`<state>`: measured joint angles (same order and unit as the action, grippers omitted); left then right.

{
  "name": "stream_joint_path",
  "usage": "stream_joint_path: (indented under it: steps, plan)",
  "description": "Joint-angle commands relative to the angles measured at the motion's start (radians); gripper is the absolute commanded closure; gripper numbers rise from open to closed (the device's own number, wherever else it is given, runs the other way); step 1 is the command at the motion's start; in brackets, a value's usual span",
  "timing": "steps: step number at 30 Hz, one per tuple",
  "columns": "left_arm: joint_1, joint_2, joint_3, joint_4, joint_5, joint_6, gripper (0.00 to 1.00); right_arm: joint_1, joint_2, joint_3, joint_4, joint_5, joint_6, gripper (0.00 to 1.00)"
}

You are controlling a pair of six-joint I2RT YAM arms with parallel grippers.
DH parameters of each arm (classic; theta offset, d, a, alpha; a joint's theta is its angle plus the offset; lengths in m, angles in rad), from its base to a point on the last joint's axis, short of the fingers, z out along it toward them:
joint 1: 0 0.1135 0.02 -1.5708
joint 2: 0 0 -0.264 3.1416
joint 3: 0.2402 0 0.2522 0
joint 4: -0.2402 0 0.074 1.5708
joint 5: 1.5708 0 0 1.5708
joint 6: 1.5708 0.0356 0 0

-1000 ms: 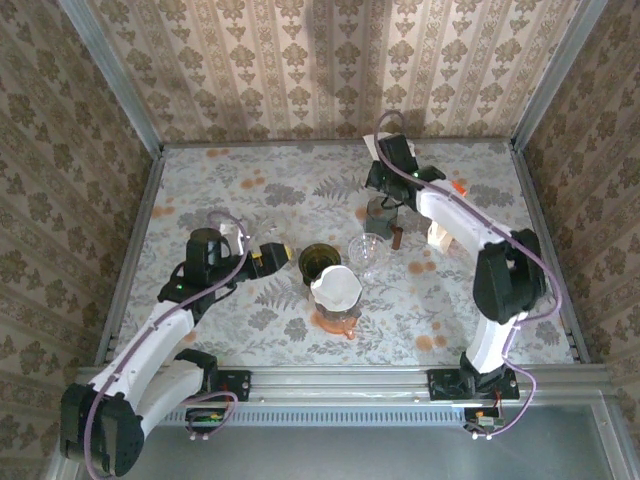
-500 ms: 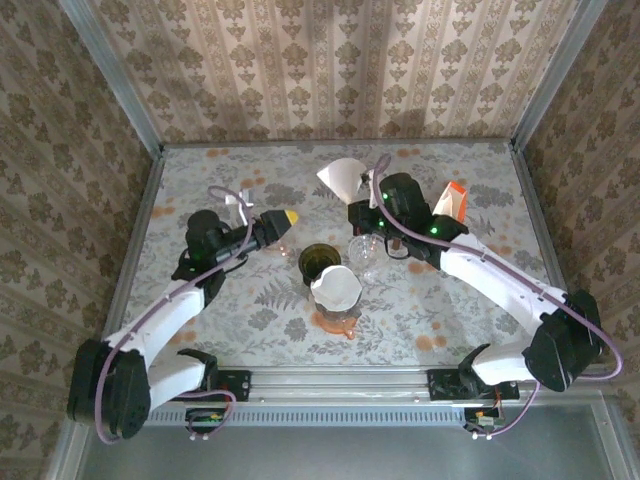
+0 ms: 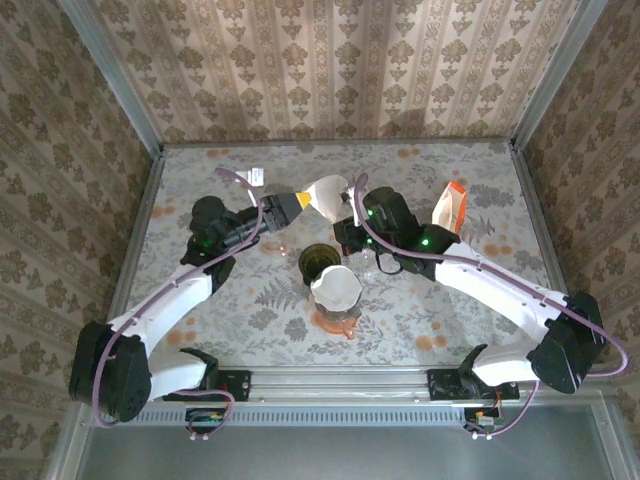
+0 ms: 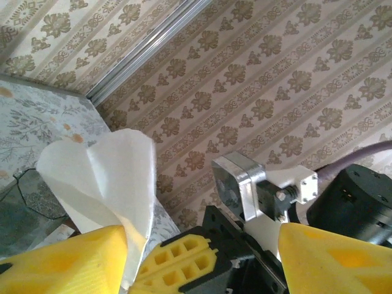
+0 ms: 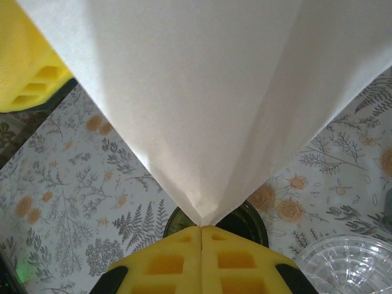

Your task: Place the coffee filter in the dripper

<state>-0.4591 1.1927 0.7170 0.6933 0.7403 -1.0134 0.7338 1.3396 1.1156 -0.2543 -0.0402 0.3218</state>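
Above the middle of the table (image 3: 480, 300), near the upper centre of the overhead frame, the white paper coffee filter (image 3: 328, 188) hangs in the air, clear of the surface. The right gripper (image 5: 201, 229) has its yellow fingers pressed fully together on the cone's pointed tip, so the mouth flares up and away. Pinching the tip leaves the rim free for a second arm.

The left gripper (image 3: 287, 207) sits just left of the filter with its jaws part-way apart, astride the paper's edge. In its wrist view, one layer of paper lies against the inside of the lower-left finger. The other finger stands well clear at lower right, so this claw grips nothing yet. My reading is that it is placed there to take the rim or spread the flattened cone, since a filter must be opened before it will seat.

The clear ribbed dripper (image 5: 346, 263) stands on the table below, at the lower right of the right wrist view, and what shows of it is bare. It is just beside a dark round cup (image 5: 214, 223).

Lower in the overhead frame, another white cone (image 3: 337, 288) rests in an orange-footed vessel (image 3: 335, 325). An orange-and-white packet (image 3: 450, 205) stands at the right.
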Motion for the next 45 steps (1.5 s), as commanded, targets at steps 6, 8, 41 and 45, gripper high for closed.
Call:
stream_joint_path:
  steps: [6,8,41,45]
  plan:
    - [-0.038,-0.022,0.074,-0.182,-0.042,0.155,0.44,0.018,-0.043,0.026,-0.023,0.034,-0.027,1.00]
    - [-0.038,-0.021,0.076,-0.183,-0.052,0.159,0.48,0.021,-0.039,0.032,-0.031,0.024,-0.031,1.00]
    - [-0.038,0.013,0.099,-0.150,0.040,0.196,1.00,-0.013,-0.196,-0.017,-0.089,-0.061,-0.021,0.32]
    - [-0.010,0.041,0.076,-0.005,0.157,0.156,1.00,-0.100,-0.277,-0.063,-0.061,-0.170,0.031,0.23]
